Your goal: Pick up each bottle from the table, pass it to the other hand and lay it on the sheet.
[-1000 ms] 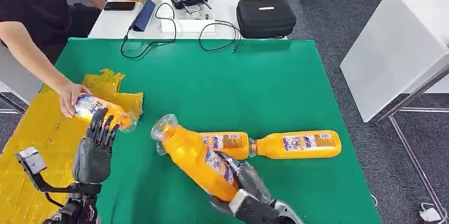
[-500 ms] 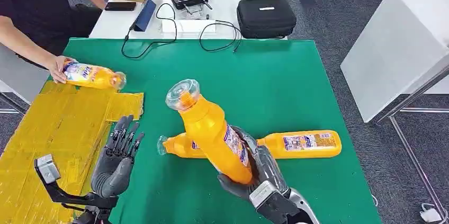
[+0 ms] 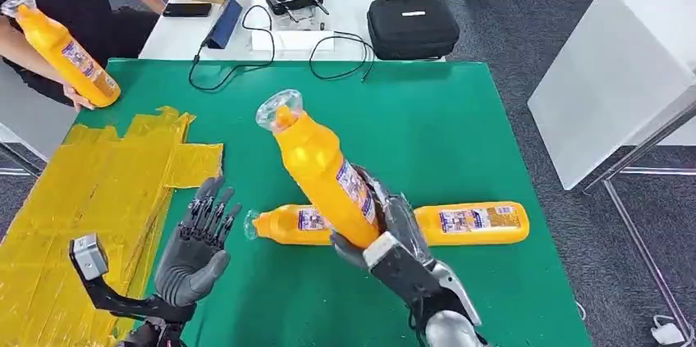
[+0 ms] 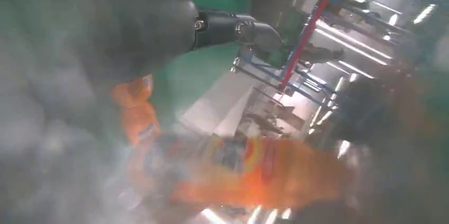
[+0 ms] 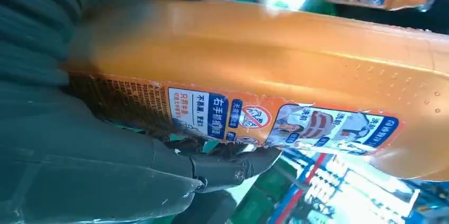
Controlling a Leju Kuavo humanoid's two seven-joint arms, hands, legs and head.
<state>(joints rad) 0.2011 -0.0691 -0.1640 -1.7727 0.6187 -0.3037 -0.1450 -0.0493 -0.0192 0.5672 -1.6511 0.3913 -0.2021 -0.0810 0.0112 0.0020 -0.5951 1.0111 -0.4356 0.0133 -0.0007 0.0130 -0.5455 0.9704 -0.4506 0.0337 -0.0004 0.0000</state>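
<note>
Right hand (image 3: 386, 236) grasping an orange bottle (image 3: 322, 170) above the green bench (image 3: 427, 125).
The bottle is tilting cap-up over two bottles (image 3: 472, 223) lying on the bench; the left hand (image 3: 197, 242) is hovering released, fingers spread, beside the yellow sheet (image 3: 98, 199).

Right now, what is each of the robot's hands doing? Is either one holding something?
Left hand: open, fingers spread, holding nothing.
Right hand: holds an orange bottle lifted off the green table.
</note>
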